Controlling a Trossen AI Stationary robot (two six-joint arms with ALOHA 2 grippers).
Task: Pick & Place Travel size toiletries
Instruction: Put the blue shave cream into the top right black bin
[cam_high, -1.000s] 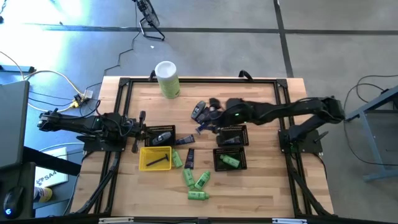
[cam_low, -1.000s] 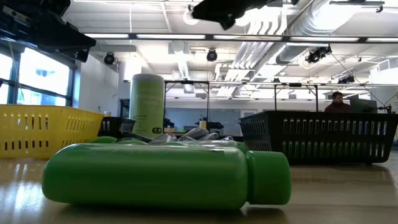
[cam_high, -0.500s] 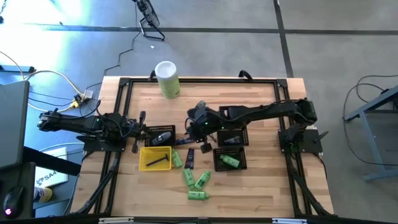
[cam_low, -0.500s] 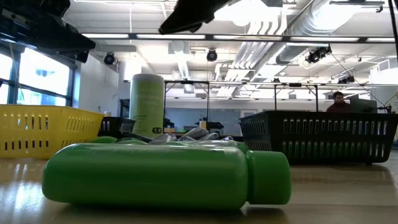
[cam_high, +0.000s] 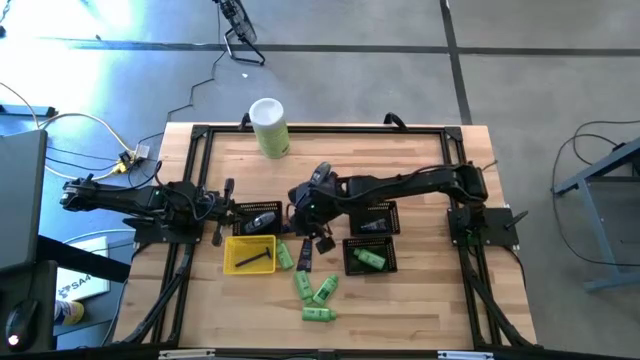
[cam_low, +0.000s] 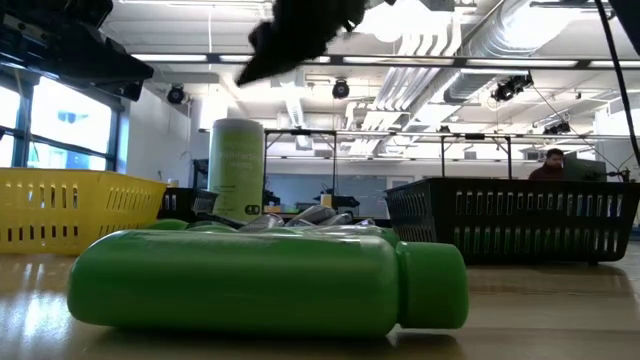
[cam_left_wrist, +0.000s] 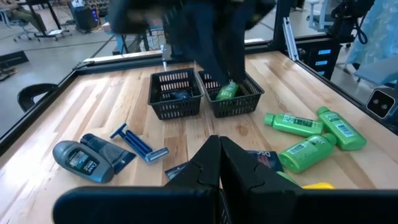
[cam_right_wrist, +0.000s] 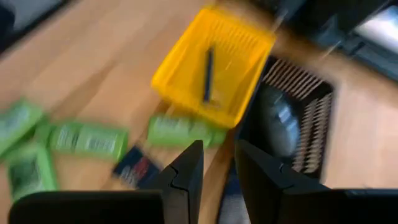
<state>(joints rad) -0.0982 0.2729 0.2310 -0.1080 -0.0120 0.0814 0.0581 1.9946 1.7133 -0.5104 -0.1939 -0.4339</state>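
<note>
As seen low, green bottle (cam_low: 268, 280) lies sideways; cap rightward.

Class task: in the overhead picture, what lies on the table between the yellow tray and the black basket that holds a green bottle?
In the high view, a green bottle and a dark packet lie between the yellow tray and the black basket.

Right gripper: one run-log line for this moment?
right gripper: above table middle, beside black basket, fingers slightly apart, load not visible | left gripper: shut, waiting at left edge | green bottles: loose on table
</note>
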